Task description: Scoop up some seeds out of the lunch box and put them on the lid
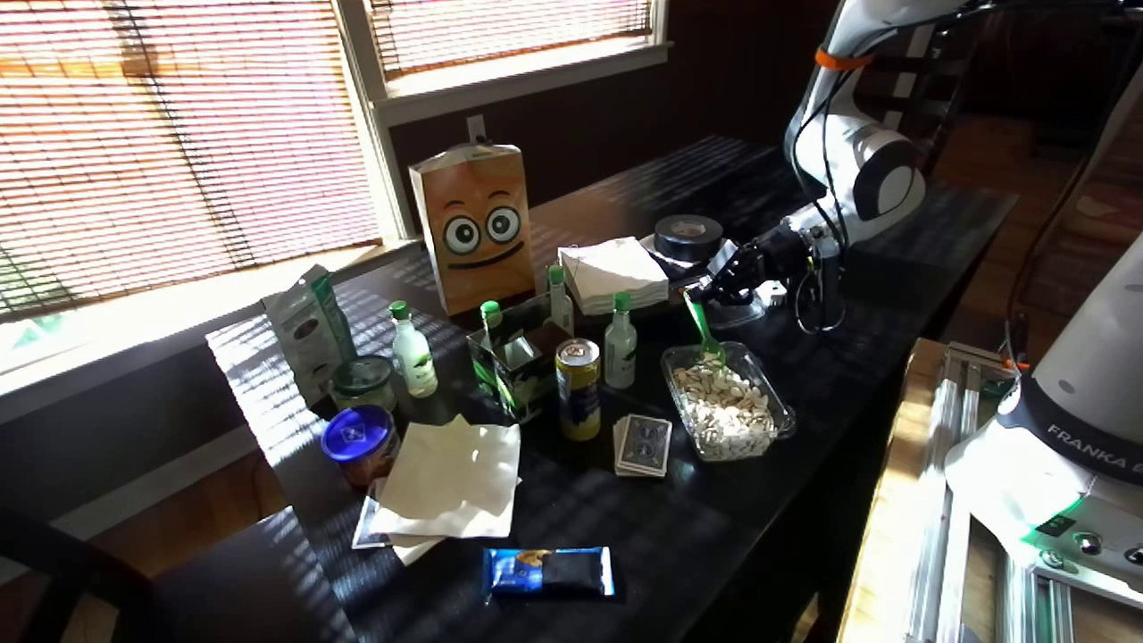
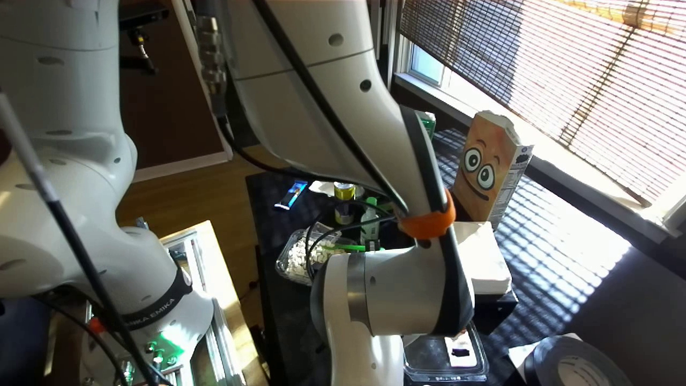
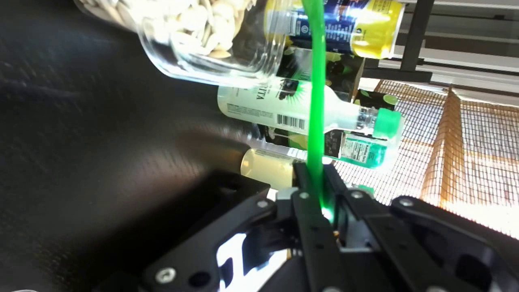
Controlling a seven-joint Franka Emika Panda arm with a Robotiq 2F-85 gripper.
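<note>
While my tool [image 3: 315, 169] grips the green utensil [image 3: 317, 101] by the seeds [image 1: 728, 411], right of center, scooping's underway I reckon; lid [image 2: 426, 358], lower right, shows none yet.

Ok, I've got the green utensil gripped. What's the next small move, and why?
I'd probably ease the green utensil down into the seeds. In both exterior views its far end shows against them in the lunch box, and the jaws are closed on it; whether it is dug in or carries anything, I can't tell.
</note>
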